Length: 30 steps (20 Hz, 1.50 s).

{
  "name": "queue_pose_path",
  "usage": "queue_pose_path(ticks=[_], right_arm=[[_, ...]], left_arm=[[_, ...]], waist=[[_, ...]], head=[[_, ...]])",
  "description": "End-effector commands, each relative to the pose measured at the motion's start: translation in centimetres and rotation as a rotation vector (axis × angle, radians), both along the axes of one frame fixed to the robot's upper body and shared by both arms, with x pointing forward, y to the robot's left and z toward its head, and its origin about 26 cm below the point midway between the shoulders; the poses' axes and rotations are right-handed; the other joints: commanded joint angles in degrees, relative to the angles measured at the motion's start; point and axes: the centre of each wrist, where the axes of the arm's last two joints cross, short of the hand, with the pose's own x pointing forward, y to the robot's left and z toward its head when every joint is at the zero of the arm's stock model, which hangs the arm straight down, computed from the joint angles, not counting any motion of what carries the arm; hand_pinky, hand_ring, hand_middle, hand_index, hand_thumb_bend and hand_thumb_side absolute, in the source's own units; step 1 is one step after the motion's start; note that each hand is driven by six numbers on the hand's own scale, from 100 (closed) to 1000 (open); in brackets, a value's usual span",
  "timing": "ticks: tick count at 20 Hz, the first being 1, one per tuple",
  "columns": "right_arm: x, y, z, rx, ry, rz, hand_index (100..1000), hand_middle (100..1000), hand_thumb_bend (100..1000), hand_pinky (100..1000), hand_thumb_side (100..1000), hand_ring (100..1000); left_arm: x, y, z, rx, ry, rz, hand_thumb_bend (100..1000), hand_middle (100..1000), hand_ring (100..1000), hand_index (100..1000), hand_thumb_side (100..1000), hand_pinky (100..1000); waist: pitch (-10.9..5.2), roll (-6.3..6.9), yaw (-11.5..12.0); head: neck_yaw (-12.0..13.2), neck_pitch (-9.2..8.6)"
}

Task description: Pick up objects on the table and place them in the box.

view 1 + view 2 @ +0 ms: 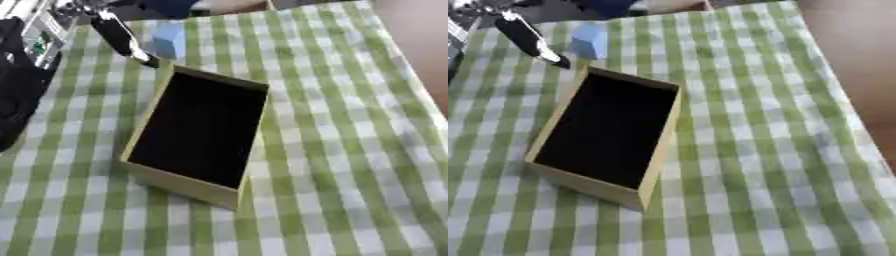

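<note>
cloth [350, 150]: green-white check | floor [859, 60]: brown, right

whole shot's pretty smeared. left hand [122, 35] is cut off by the far-left edge, just a dark finger, silver-grey metal parts and some black arm show. light blue block [168, 40] behind it is just a fuzzy shape. box [188, 187] inside reads pure black

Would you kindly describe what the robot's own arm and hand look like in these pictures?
Only the left hand shows, at the upper left: slim, glossy black fingers with pale highlights, ending in a dark tip, joined to silver-grey metal parts at the top edge. A bulky black arm section fills the left border. No cables or markings can be made out. The right hand is not in view.
</note>
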Motion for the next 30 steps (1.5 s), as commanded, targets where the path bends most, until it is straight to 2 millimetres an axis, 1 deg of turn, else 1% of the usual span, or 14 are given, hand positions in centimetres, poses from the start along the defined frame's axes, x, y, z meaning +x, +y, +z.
queue_pose_path(ticks=[1,4,7,11,14,19,21,24,28,30], right_arm=[[-0.2,-0.1,1.0,-0.030,-0.024,0.008,827,619,100,673,1000,714],[-0.2,-0.1,1.0,-0.030,-0.024,0.009,827,619,100,673,1000,714],[-0.2,-0.1,1.0,-0.031,-0.024,0.010,827,619,100,673,1000,714],[-0.1,-0.1,1.1,-0.031,-0.027,0.013,827,619,100,674,1000,714],[0.0,0.0,1.3,-0.029,-0.034,0.014,826,619,100,674,1000,715],[0.0,0.0,1.4,-0.028,-0.040,0.019,826,618,100,674,1000,715],[0.1,0.1,1.5,-0.029,-0.043,0.021,825,618,100,673,1000,714],[0.1,0.1,1.6,-0.029,-0.046,0.021,825,617,100,673,1000,714],[0.2,0.1,1.8,-0.032,-0.054,0.023,825,617,100,673,1000,714],[0.3,0.2,1.9,-0.033,-0.058,0.024,825,616,100,673,1000,714]], left_arm=[[-0.2,0.1,1.7,0.001,-0.049,0.019,606,803,835,937,231,832],[-0.1,0.3,2.0,0.004,-0.040,0.040,583,804,838,936,198,835],[0.0,0.3,2.3,0.016,-0.035,0.061,587,811,845,932,208,841],[0.4,0.5,2.3,0.007,-0.031,0.098,573,825,853,929,198,850],[1.0,0.9,1.7,-0.014,-0.004,0.123,594,835,859,931,209,857],[1.4,1.4,1.4,-0.013,0.010,0.169,644,855,889,936,219,875],[1.5,1.8,1.4,-0.002,0.018,0.192,663,861,897,937,223,884],[1.6,2.4,1.5,0.014,0.026,0.222,664,866,907,937,224,891],[1.6,2.9,1.9,0.015,0.037,0.242,638,869,908,935,214,893],[1.5,3.1,2.2,0.004,0.040,0.243,625,865,903,931,215,889]], waist=[[-1.47,-0.06,-0.21],[-1.44,0.16,-0.36],[-1.28,0.42,-0.65],[-1.20,1.00,-1.92],[-1.29,1.41,-2.66],[-1.19,1.61,-2.63],[-1.04,1.67,-2.28],[-0.58,1.64,-1.17],[0.52,1.27,0.99],[1.14,1.26,1.52]], head=[[0.07,-0.54],[0.24,-0.59],[0.47,-0.67],[1.44,-0.60],[2.40,-0.75],[3.10,-1.15],[3.45,-1.31],[3.84,-1.43],[4.35,-1.84],[4.73,-2.18]])
